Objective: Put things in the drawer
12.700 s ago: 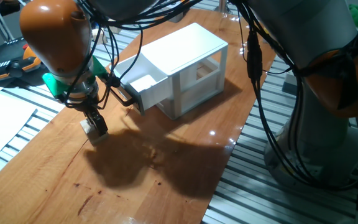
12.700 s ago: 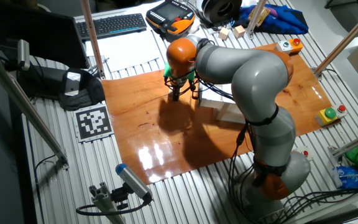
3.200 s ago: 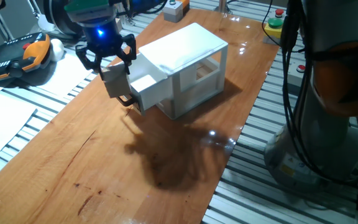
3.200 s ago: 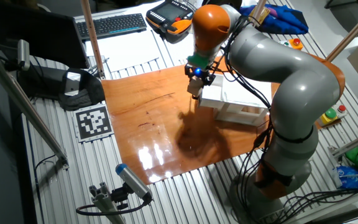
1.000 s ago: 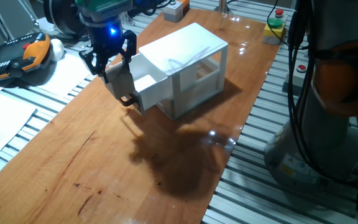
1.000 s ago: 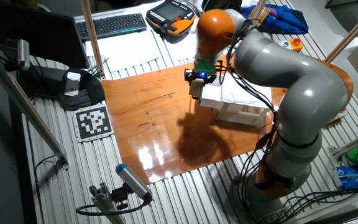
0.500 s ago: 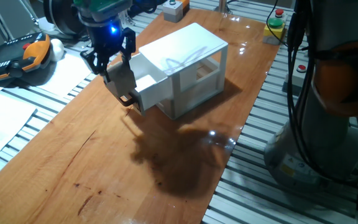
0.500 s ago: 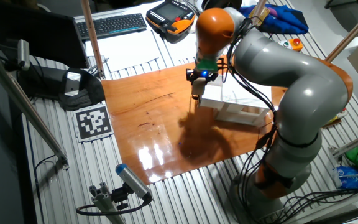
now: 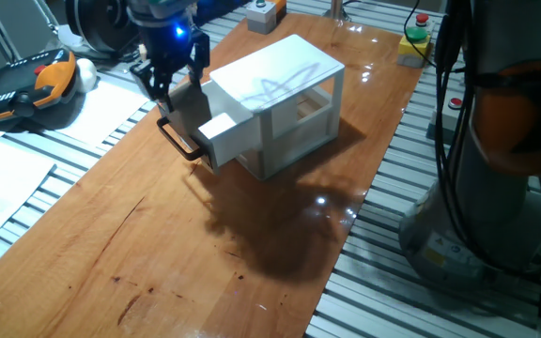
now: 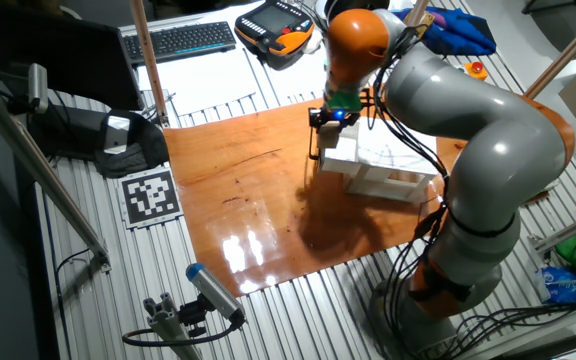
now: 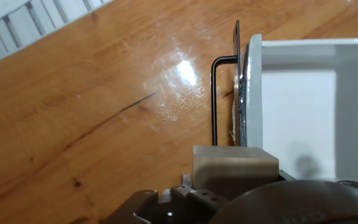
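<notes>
gripping a pale cube (image 11: 235, 163), my gripper (image 9: 171, 83) hangs over the front edge of the open upper drawer (image 9: 216, 123), above its black handle (image 11: 216, 99). i judge the carry nearly done; moving inward and releasing remain. three cubes, one cabinet (image 9: 285, 94), one drawer pulled out, empty as far as i see.

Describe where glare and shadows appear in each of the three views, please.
Hand view: a bright glare patch on the wooden table left of the black handle.
One fixed view: a dark arm shadow on the table below the white cabinet, plus small glints.
The other fixed view: window-like reflections near the table's front edge.
</notes>
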You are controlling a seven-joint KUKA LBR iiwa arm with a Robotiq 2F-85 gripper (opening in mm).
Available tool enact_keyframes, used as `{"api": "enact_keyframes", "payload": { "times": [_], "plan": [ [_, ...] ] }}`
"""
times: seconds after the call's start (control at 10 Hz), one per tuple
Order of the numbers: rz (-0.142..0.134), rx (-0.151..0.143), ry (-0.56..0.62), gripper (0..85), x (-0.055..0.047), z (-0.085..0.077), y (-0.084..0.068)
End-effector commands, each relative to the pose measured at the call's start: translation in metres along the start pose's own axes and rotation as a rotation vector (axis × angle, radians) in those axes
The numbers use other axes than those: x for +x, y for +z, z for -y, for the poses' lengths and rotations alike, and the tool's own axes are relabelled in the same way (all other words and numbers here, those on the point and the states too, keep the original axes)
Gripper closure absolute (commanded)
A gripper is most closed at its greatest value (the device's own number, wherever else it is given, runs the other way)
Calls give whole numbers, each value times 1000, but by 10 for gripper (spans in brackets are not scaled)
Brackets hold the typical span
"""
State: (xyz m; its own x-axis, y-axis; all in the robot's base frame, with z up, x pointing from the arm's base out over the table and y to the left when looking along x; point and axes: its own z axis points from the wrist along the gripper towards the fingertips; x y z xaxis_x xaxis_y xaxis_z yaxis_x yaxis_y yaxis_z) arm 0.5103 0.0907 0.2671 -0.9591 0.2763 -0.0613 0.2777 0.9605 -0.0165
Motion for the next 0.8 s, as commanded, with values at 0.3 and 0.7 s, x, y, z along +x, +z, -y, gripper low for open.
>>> {"api": "enact_keyframes", "payload": {
  "times": [0.3, 0.7],
  "plan": [
    [5, 15, 37, 850, -4, 26, 8],
    [9, 24, 46, 850, -6, 42, 27]
  ]
}}
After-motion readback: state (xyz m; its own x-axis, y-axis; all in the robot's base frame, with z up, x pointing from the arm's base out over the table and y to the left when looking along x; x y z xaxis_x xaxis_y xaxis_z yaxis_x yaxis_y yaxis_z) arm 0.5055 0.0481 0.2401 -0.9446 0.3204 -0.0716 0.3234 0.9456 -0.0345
